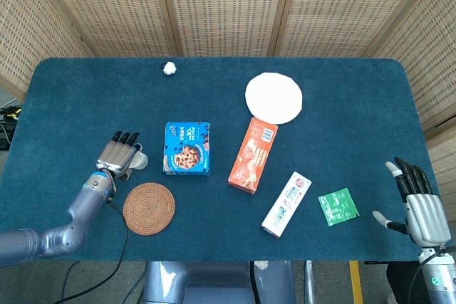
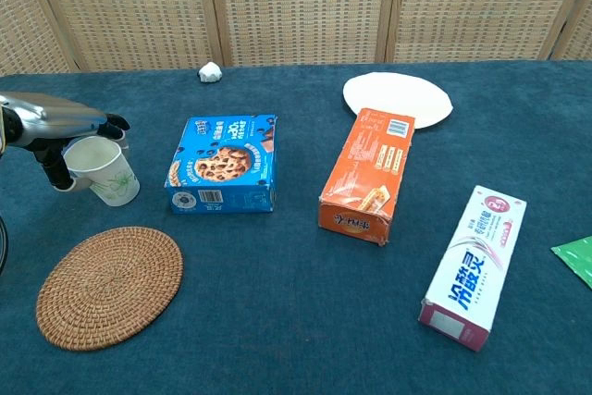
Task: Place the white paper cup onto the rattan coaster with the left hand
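Observation:
The white paper cup (image 2: 109, 176) with a green print stands left of the blue box, tipped slightly, on the table. My left hand (image 2: 57, 132) grips it, fingers (image 2: 115, 122) curled over the rim and the thumb on its left side. From the head view, the left hand (image 1: 117, 153) hides most of the cup (image 1: 138, 162). The round rattan coaster (image 2: 109, 286) lies bare just in front of the cup, also seen as the coaster (image 1: 149, 208) from above. My right hand (image 1: 417, 204) hovers open above the table's near right edge, holding nothing.
A blue cookie box (image 2: 222, 164) lies right beside the cup. Further right are an orange box (image 2: 368, 173), a white plate (image 2: 398, 97), a toothpaste box (image 2: 472, 265) and a green packet (image 1: 338, 206). A crumpled paper ball (image 2: 211, 70) sits at the back.

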